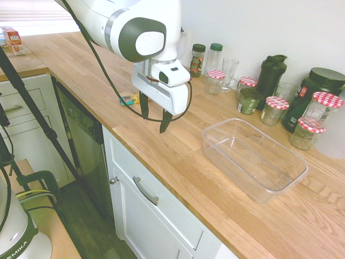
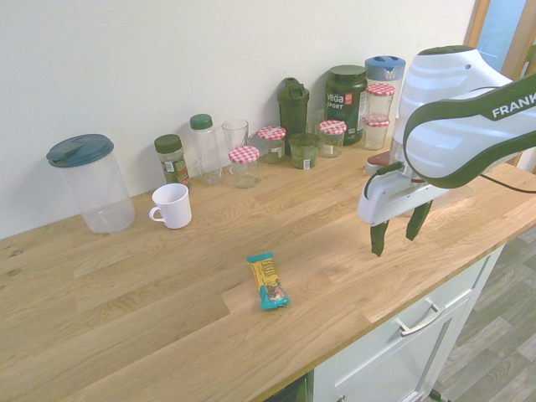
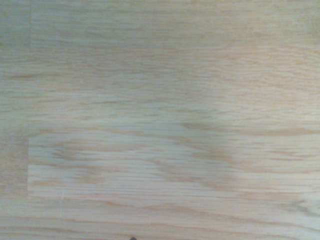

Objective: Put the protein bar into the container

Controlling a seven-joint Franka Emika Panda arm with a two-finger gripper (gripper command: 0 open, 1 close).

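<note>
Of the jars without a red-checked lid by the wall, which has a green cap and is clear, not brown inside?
The tall, slim clear bottle, between the dark-filled jar and the handled glass.

my arm: glossy white shell, dark green panels, grey ring at a joint. "frank..." in white on the green link. white gripper, two dark tapered fingers.

So I'm counting five checked-lid jars, one bar, one tub, one mug, one shaker, one dark canister.
</note>
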